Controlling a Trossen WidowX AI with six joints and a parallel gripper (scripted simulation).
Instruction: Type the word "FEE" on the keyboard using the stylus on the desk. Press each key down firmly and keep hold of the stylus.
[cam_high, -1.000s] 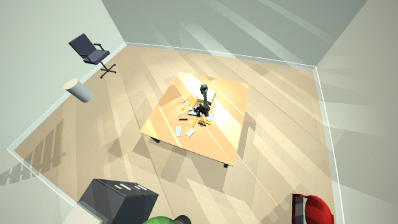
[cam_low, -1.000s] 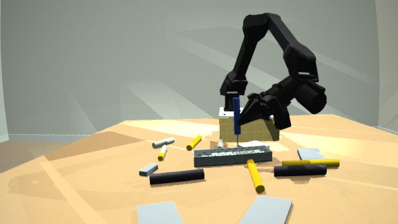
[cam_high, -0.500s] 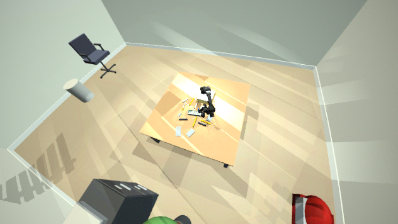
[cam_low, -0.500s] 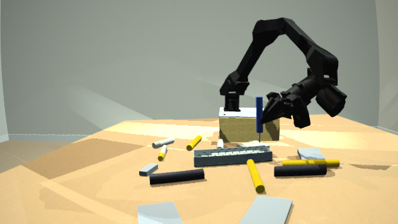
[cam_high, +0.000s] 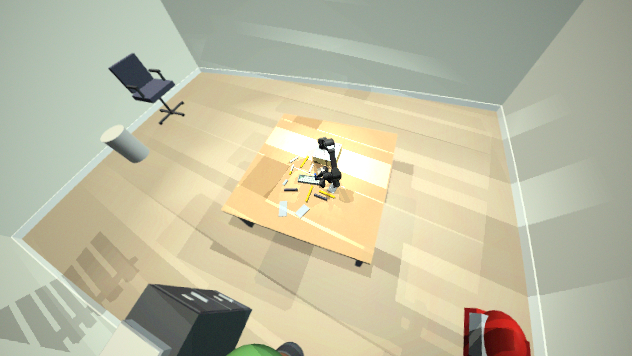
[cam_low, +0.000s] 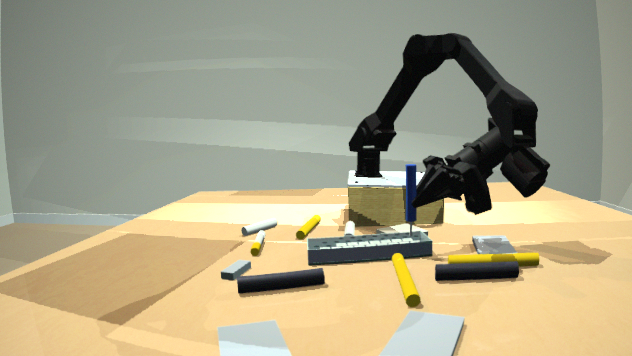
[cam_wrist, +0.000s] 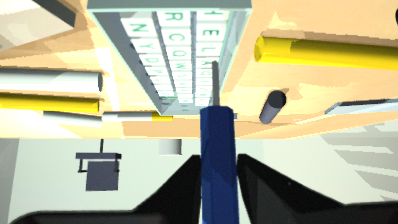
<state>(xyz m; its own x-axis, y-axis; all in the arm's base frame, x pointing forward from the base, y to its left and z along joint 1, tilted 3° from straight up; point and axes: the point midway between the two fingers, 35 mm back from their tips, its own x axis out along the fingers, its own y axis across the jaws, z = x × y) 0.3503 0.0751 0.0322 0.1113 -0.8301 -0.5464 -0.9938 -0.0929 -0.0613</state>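
The blue stylus (cam_low: 410, 190) (cam_wrist: 218, 135) stands nearly upright with its thin grey tip down. My gripper (cam_low: 415, 202) (cam_wrist: 218, 162) is shut on its blue body. The grey keyboard (cam_high: 307, 179) (cam_low: 370, 254) (cam_wrist: 170, 4) with white letter keys lies below. In the wrist view the tip appears at the right-hand key row, just beyond the L key (cam_wrist: 206, 49); the E key (cam_wrist: 207, 33) is nearer the top of the view. In the exterior view the tip is over the keyboard's right part. Whether it touches a key cannot be told.
A yellow rod (cam_low: 405, 280) (cam_wrist: 325, 51) lies in front of the keyboard. Dark cylinders (cam_low: 281, 280) (cam_low: 476, 271) lie left and right of it. White and yellow rods lie behind and to the left. Two pale plates (cam_low: 254, 340) (cam_low: 425, 332) lie at the front.
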